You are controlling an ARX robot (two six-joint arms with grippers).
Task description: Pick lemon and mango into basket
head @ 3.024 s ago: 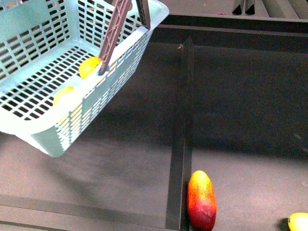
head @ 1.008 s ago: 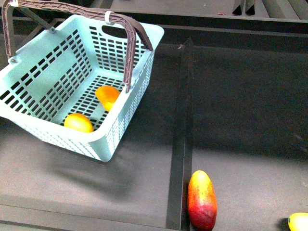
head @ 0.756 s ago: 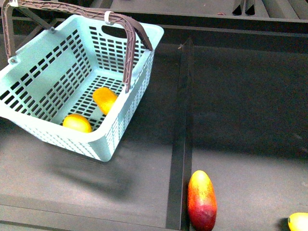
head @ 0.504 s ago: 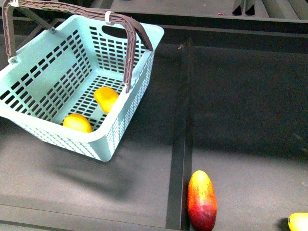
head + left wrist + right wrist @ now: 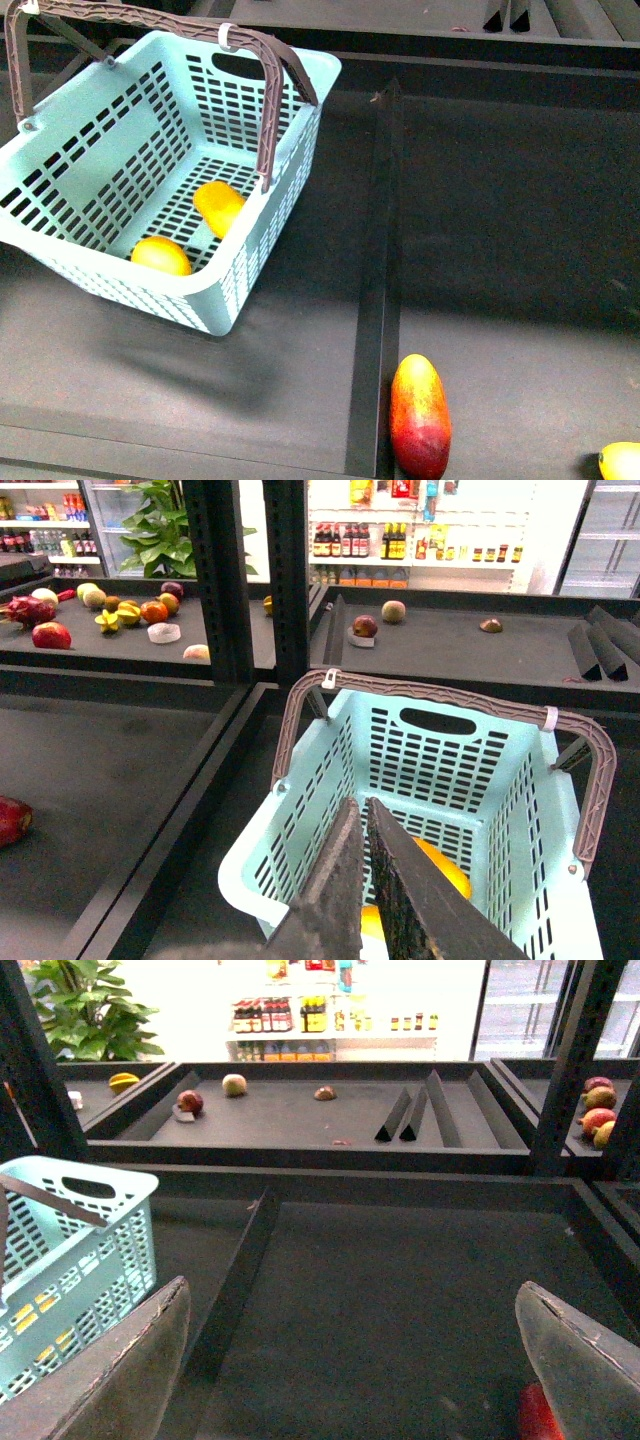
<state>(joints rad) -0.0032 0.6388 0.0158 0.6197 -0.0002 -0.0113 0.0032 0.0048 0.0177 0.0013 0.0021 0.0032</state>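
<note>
- Basket [image 5: 110, 275] of light teal plastic stands at the far left of the dark counter [image 5: 500, 200] in the front view, handles up. Two yellow-orange fruits lie on its floor: the lemon [image 5: 161, 256] near the front wall and another one [image 5: 220, 205] just behind it. The mango [image 5: 420, 415], red and yellow, lies outside, well apart from the basket, beside the dark divider strip [image 5: 375, 300]. No arm shows here.
- Left wrist view: the left claw [image 5: 362, 830] hangs above the open basket [image 5: 450, 770], its jaws pressed together and holding nothing.
- Right wrist view: the right claw [image 5: 350, 1360] is spread wide and empty over the counter; a red piece [image 5: 538, 1412], probably the mango, shows at the edge.
- Mango looks firm, smooth and a little slippery, rather heavy; I would take it across its middle, with the jaws on the long sides.
</note>
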